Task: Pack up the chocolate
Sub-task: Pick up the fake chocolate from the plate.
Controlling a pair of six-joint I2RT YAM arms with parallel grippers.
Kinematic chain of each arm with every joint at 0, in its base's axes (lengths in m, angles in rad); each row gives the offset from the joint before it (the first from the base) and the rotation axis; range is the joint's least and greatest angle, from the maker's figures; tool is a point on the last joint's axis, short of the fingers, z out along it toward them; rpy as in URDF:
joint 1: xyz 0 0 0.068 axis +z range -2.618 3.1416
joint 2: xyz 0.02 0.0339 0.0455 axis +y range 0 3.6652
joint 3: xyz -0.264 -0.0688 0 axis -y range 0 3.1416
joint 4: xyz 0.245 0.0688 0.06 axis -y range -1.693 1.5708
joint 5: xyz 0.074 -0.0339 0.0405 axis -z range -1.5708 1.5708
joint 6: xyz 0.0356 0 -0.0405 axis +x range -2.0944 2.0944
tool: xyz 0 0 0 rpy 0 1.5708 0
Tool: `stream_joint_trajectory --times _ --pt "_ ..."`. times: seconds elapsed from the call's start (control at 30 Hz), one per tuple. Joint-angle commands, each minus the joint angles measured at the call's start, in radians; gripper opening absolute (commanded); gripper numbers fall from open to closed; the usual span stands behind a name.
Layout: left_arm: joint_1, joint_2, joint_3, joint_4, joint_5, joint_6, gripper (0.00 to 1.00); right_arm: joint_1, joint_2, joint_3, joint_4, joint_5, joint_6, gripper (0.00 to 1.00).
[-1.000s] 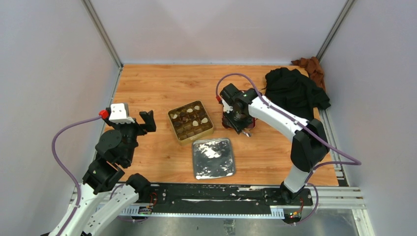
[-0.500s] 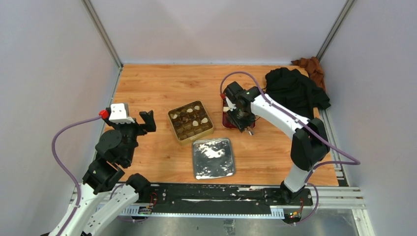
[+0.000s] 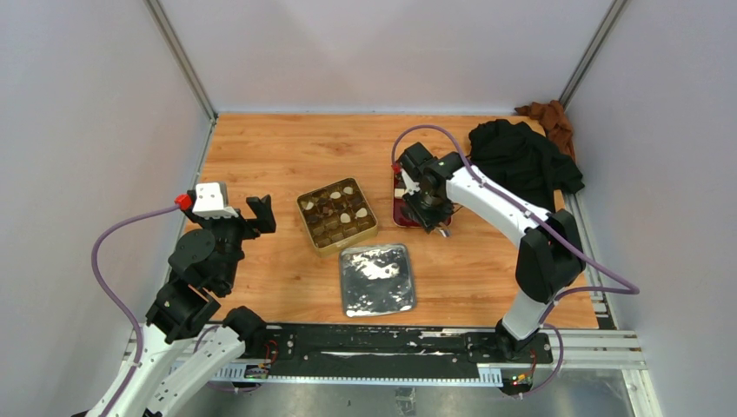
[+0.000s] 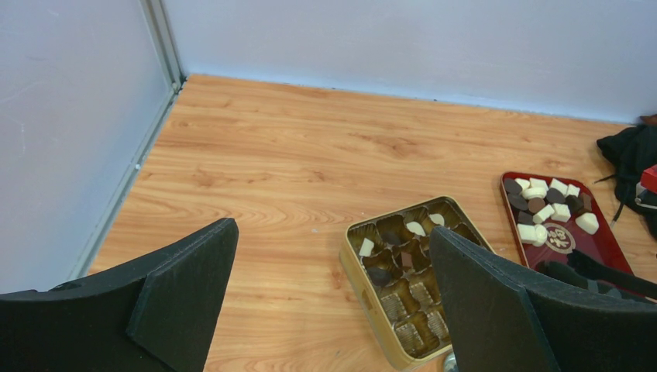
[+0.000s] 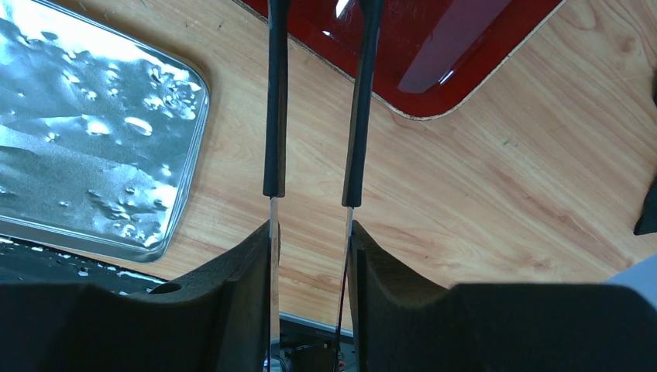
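**Changes since a second ago**
- right gripper (image 5: 310,232): has shifted a little further from the gold tin (image 3: 374,228), so more of the red tray's (image 3: 398,213) tin-side edge is uncovered.
- Everything else is in place as before.

**Task items**
- chocolate pieces (image 4: 542,203): a cluster of cream-white and dark brown pieces on the red tray, just right of the gold tin.
  - They are gathered in the tray's far half; the near half is bare.
  - The cluster spreads across the tray's width.
  - Each piece is too small to give a heading or long axis.
- Further pieces, white and dark, sit one to a compartment inside the gold tin, mostly in its far rows. Several compartments are unfilled.
- gold tin: roughly square, open-topped, flat on the table (image 3: 287,148), turned slightly off square to the table edge.
- tweezers (image 5: 275,101): two black-sleeved prongs, parallel and apart.
  - Their long axis runs straight out from the right gripper over a corner of the red tray.
  - The tips are out of the wrist view.

**Grippers**
- right gripper: clamped on the tweezers' metal blades, one blade against each finger, to the right of the gold tin.
- left gripper (image 4: 335,239): fingers wide apart with nothing between them, raised well to the left of the gold tin.

**Other items**
- silver lid (image 3: 376,278): flat on the table, just on the near side of the gold tin.
- black cloth (image 3: 521,156): heaped well to the right of the gold tin, beyond the red tray.
- brown cloth (image 3: 547,115): behind the black cloth, in the far right corner.
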Motion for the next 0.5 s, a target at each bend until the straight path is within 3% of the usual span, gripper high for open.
stream_joint_trajectory --times 0.0,0.47 --pt "0.005 -0.012 -0.011 0.018 -0.004 0.002 1.00 -0.013 0.007 0.002 -0.013 -0.011 -0.019 0.41" --pt "0.005 -0.011 -0.011 0.019 -0.007 0.002 1.00 -0.031 0.049 0.017 0.010 -0.046 -0.024 0.39"
